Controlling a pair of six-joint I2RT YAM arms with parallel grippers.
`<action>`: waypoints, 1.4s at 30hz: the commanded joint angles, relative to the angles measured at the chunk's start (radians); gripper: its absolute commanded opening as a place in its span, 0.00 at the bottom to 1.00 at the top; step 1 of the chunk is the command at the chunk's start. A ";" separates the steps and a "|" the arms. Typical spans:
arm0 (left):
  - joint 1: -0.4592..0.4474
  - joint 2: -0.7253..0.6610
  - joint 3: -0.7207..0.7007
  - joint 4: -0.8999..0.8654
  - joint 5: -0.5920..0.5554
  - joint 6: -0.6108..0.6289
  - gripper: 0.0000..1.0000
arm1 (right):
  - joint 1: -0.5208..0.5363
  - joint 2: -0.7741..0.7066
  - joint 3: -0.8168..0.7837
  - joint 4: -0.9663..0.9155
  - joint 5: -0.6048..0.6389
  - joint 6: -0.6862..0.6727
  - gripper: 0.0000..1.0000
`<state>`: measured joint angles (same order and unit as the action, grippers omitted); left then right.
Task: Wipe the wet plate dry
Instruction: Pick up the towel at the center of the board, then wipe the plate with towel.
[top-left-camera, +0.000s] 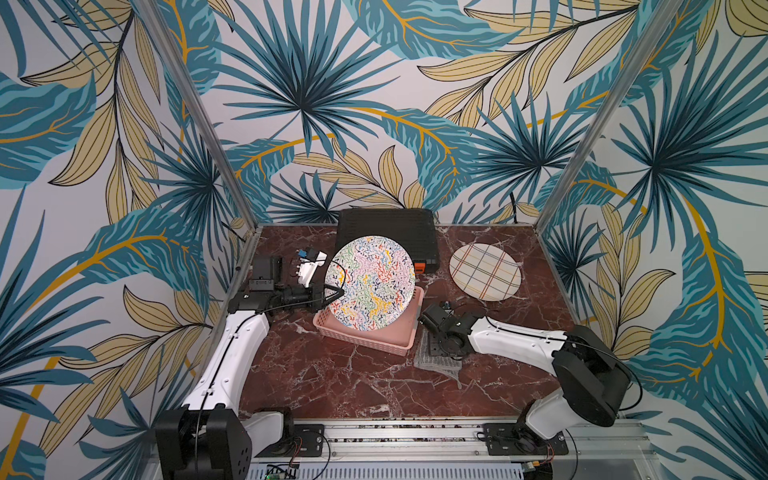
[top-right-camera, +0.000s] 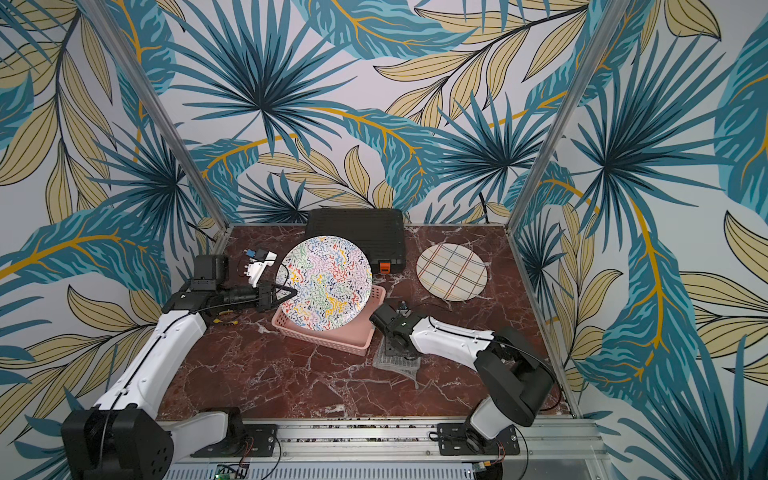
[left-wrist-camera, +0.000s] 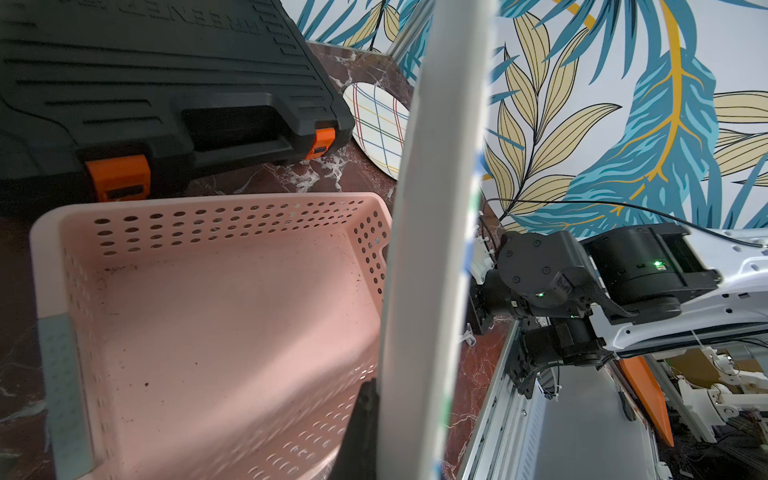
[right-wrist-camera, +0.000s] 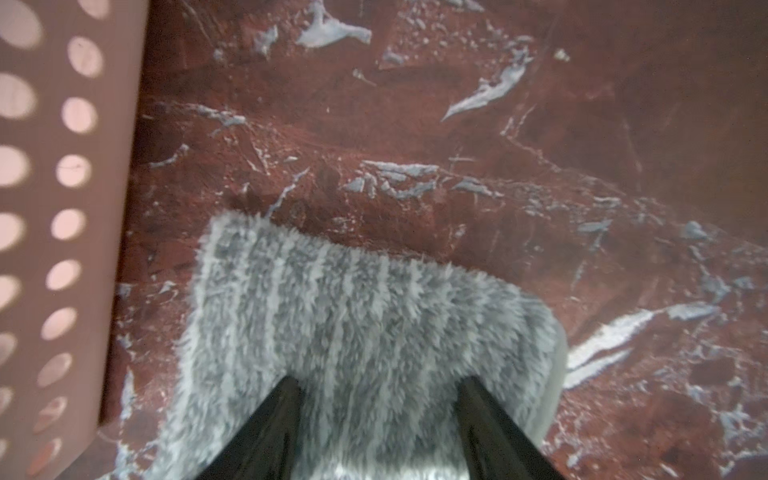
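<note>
The plate (top-left-camera: 372, 282) (top-right-camera: 328, 282), round with a many-coloured squiggle pattern, is held at a slant above the pink basket (top-left-camera: 374, 341). My left gripper (top-left-camera: 338, 291) (top-right-camera: 293, 291) is shut on the plate's left rim. In the left wrist view the plate's white edge (left-wrist-camera: 436, 208) runs up the frame, with one black finger (left-wrist-camera: 362, 419) against it and the other hidden. A grey fluffy cloth (top-left-camera: 440, 366) (right-wrist-camera: 353, 299) lies on the table right of the basket. My right gripper (top-left-camera: 437, 345) (right-wrist-camera: 380, 384) points down onto it, open, with its fingertips closing on the pile.
A black toolbox (top-left-camera: 386, 224) with orange latches sits at the back behind the basket. A plaid plate (top-left-camera: 485, 271) lies flat at the back right. A small white part (top-left-camera: 309, 266) at the back left is the camera mount on my left gripper. The basket's perforated wall (right-wrist-camera: 62, 166) is close beside the cloth.
</note>
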<state>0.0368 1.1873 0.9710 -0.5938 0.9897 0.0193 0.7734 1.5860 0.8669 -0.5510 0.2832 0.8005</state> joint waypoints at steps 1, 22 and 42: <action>0.000 -0.029 0.005 0.046 0.036 0.012 0.00 | 0.004 0.036 -0.032 0.070 0.002 0.025 0.61; -0.006 -0.042 -0.002 0.034 0.083 0.046 0.00 | 0.003 -0.582 0.131 0.079 0.187 -0.349 0.00; -0.073 -0.020 0.083 -0.083 0.100 0.110 0.00 | 0.085 0.148 0.857 0.088 0.263 -0.399 0.00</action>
<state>-0.0284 1.1790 0.9958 -0.7162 0.9791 0.1104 0.8642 1.7275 1.7535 -0.4519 0.4099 0.3702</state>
